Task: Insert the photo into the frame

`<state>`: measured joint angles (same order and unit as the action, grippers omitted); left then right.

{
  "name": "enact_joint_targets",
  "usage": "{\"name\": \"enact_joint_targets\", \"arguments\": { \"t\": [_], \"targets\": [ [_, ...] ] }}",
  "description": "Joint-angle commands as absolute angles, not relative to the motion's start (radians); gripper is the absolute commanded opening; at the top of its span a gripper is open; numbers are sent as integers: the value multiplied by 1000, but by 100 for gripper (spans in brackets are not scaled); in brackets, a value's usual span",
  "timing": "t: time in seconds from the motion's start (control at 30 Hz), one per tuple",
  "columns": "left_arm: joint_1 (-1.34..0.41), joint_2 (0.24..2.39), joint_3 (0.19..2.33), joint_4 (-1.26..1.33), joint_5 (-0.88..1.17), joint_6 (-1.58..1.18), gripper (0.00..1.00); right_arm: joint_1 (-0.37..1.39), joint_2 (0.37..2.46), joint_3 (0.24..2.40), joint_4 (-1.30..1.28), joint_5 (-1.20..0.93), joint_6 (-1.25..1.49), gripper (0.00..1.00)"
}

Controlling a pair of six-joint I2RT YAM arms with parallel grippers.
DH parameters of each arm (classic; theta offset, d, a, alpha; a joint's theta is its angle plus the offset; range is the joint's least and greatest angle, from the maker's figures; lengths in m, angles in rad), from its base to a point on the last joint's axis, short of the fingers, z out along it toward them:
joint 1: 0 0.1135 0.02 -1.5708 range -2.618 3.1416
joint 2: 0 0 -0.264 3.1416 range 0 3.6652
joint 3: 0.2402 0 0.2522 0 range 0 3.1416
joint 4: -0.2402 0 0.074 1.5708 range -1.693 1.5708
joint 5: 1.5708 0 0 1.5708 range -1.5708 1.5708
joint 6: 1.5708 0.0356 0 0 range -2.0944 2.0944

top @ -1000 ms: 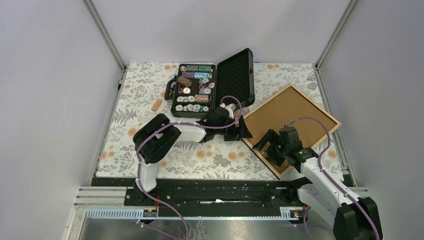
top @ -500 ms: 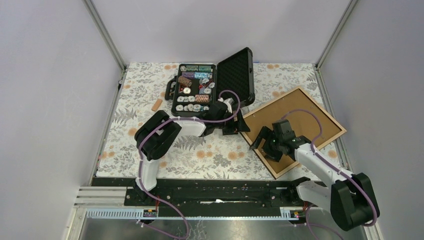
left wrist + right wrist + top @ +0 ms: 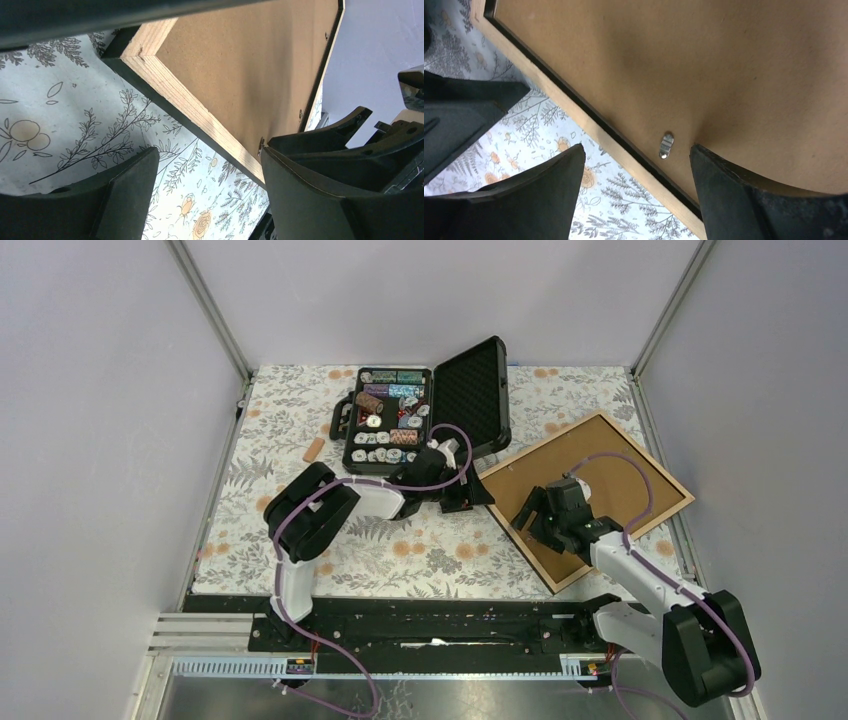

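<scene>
The frame (image 3: 600,475) lies face down at the right of the table, brown backing board up inside a light wood rim. The photo is out of view. My left gripper (image 3: 479,494) is open at the frame's left corner; in the left wrist view (image 3: 210,170) the wood rim (image 3: 200,117) runs between its fingers. My right gripper (image 3: 527,516) is open over the frame's near-left edge. In the right wrist view (image 3: 636,162) one finger (image 3: 749,195) is over the backing board (image 3: 684,65), the other over the cloth. A small metal clip (image 3: 666,145) sits between them.
An open black case of poker chips (image 3: 390,420) stands at the back centre, its lid (image 3: 472,392) raised beside the frame's corner. A small tan block (image 3: 314,449) lies to the left of the case. Grey walls close off three sides.
The right gripper has moved toward the back, over the frame's near-left edge. The frame has turned slightly. The left gripper has shifted a little toward the back, and both jaws have narrowed somewhat.
</scene>
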<state>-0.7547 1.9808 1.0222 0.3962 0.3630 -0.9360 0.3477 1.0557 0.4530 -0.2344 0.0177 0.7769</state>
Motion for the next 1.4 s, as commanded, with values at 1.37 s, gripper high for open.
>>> {"name": "enact_joint_targets", "arguments": {
  "t": [1.37],
  "targets": [
    [-811, 2031, 1063, 318, 356, -930, 79, 273, 1188, 538, -301, -169, 596, 73]
  ]
}}
